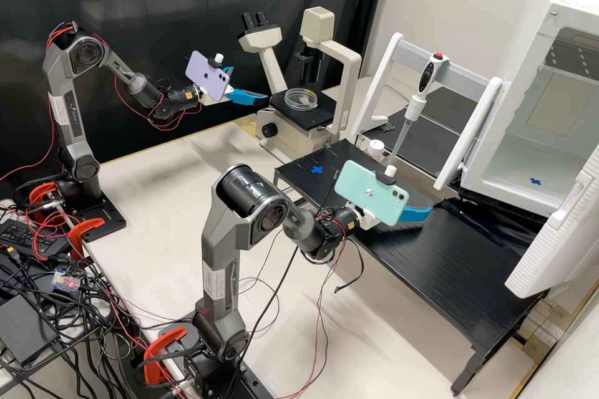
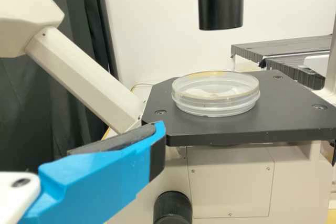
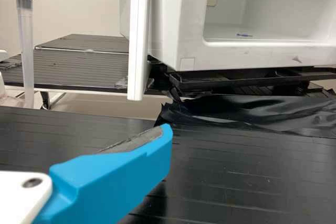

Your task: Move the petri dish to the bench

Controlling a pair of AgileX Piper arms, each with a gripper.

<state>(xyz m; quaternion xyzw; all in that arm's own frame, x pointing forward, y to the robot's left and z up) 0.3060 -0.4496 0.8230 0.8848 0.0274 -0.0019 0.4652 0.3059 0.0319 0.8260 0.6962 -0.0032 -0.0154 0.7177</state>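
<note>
From my console I have the petri dish (image 2: 215, 95) sitting flat on the black microscope stage (image 2: 210, 130), under a dark tube (image 2: 220, 3). My left gripper (image 1: 253, 97) is beside the stage, at about its level, and I cannot tell from here whether it is released or clenched; the dish rests on the stage, apart from it. My right gripper (image 1: 417, 214) hangs over the black bench (image 1: 449, 268), and it is open. I judge this to be the approach, with the pick and the carry both ahead. The dish looks like clear, rigid plastic in 2 shallow parts, lid over base, so I expect it to be very light, slick and quick to skate off if nudged. I would take it across its width by the side wall, low enough to catch the base, since a hold on the lid alone could leave the bottom half behind. A soft squeeze should do: too much may crack the wall or pop it free. I would lift a little, draw it out clear of the tube, keep it level and lower it gently, perhaps by the blue cross (image 1: 317, 169) on the bench
</note>
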